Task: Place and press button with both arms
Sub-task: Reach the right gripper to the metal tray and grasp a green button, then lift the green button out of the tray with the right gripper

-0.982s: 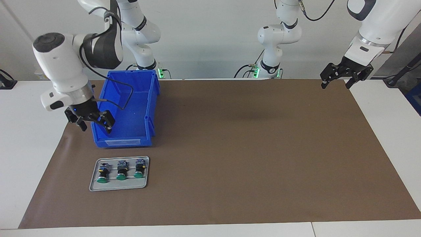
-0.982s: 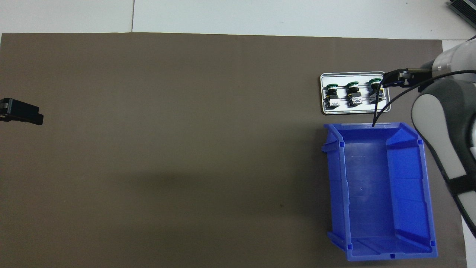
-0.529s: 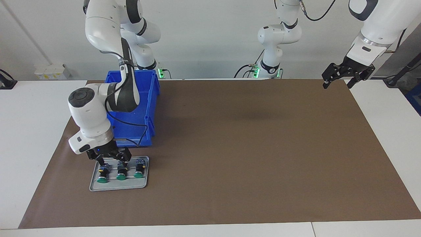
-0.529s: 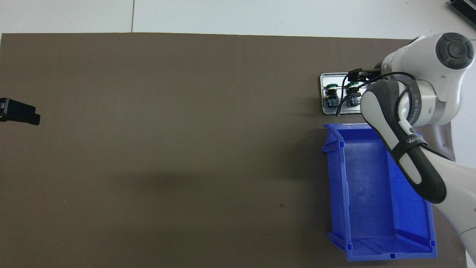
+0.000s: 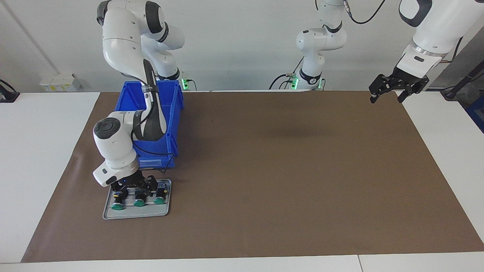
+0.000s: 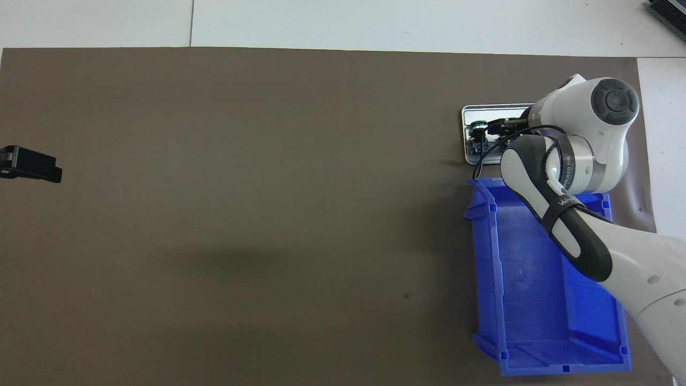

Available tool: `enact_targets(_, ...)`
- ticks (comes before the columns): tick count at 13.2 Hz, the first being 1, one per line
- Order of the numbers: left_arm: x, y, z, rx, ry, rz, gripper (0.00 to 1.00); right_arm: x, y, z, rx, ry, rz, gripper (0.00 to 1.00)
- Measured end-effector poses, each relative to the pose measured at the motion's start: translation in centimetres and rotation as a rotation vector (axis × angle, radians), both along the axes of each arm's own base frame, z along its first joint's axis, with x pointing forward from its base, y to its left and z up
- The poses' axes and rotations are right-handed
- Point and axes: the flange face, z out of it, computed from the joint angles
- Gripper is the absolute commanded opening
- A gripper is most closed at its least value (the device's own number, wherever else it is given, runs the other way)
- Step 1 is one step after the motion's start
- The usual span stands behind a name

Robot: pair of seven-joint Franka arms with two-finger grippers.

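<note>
Three buttons with green caps lie side by side on a small grey tray point(image 5: 132, 214): one toward the right arm's end point(image 5: 117, 206), a middle one point(image 5: 139, 203) and a third point(image 5: 159, 201). My right gripper point(image 5: 138, 190) is down on the tray, open, with its fingers either side of the middle button's body. In the overhead view the right arm hides most of the tray point(image 6: 467, 156); only one button point(image 6: 478, 135) shows there. My left gripper point(image 5: 385, 96) hangs open and empty over the mat's corner at the left arm's end, waiting; it also shows in the overhead view point(image 6: 32, 165).
An empty blue bin point(image 5: 168, 113) stands just nearer to the robots than the tray, also in the overhead view point(image 6: 536, 321). A brown mat point(image 5: 283, 170) covers the table; white table edge point(image 5: 38, 151) lies around it.
My right arm swung from the blue bin's side out over the tray and came down onto the middle button. The left gripper has barely moved.
</note>
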Motion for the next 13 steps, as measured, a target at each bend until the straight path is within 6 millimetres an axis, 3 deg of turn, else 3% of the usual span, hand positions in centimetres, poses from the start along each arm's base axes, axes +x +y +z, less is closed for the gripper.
enact_targets(3, -0.1, 0.0, 0.1, 0.0, -0.006, -0.001, 1.0, -0.6, -0.3, -1.0, 0.0, 0.022, -0.005, 0.95)
enact_targets(4, -0.2, 0.0, 0.1, 0.0, -0.006, -0.001, 1.0, -0.7, -0.4, -1.2, 0.0, 0.027, -0.006, 0.87)
enact_targets(5, -0.2, 0.0, 0.1, 0.0, -0.005, 0.0, 1.0, -0.8, -0.4, -1.4, 0.0, 0.03, -0.007, 0.68)
enact_targets(7, -0.2, 0.0, 0.1, 0.0, -0.005, 0.0, 1.0, -0.9, -0.5, -1.5, 0.0, 0.033, -0.008, 0.05)
enact_targets(8, -0.2, 0.0, 0.1, 0.0, -0.005, 0.0, 1.0, -0.9, -0.6, -1.5, 0.0, 0.032, -0.009, 0.0)
enact_targets(13, -0.2, 0.0, 0.0, 0.0, -0.004, 0.0, 1.0, -0.2, -0.5, -0.3, 0.007, -0.017, -0.02, 0.0)
